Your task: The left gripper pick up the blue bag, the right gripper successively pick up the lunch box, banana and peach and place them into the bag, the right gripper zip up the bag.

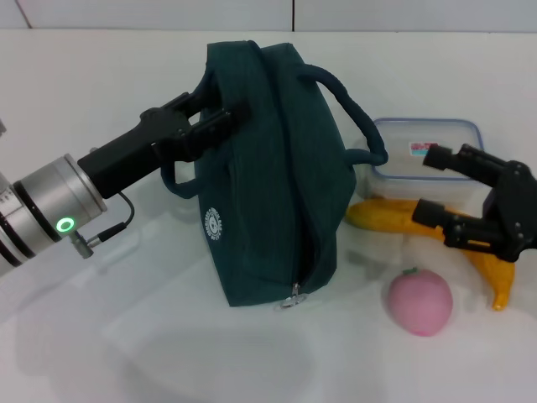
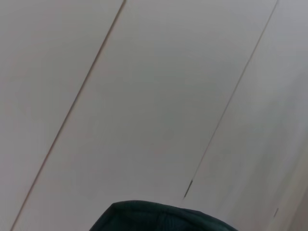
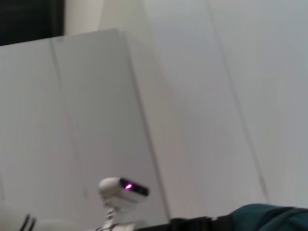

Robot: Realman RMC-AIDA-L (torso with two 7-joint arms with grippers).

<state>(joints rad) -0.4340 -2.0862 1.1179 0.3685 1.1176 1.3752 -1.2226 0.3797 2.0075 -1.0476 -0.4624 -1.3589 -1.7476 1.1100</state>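
Note:
The blue bag (image 1: 268,185), dark teal, stands tilted on the white table. Its zipper pull (image 1: 294,294) sits at the low end of the side facing me. My left gripper (image 1: 220,117) is shut on the bag's upper left edge by a handle. The bag's top also shows in the left wrist view (image 2: 159,216). My right gripper (image 1: 430,185) is open and empty, right of the bag. It hangs in front of the clear lunch box (image 1: 403,164) and over the banana (image 1: 386,216). The pink peach (image 1: 419,302) lies nearer to me, apart from the gripper.
The bag's second handle (image 1: 357,113) loops out toward the lunch box. The table (image 1: 126,336) is white, with a wall behind it. The right wrist view shows a bit of the bag (image 3: 269,216) and a small white camera (image 3: 122,188).

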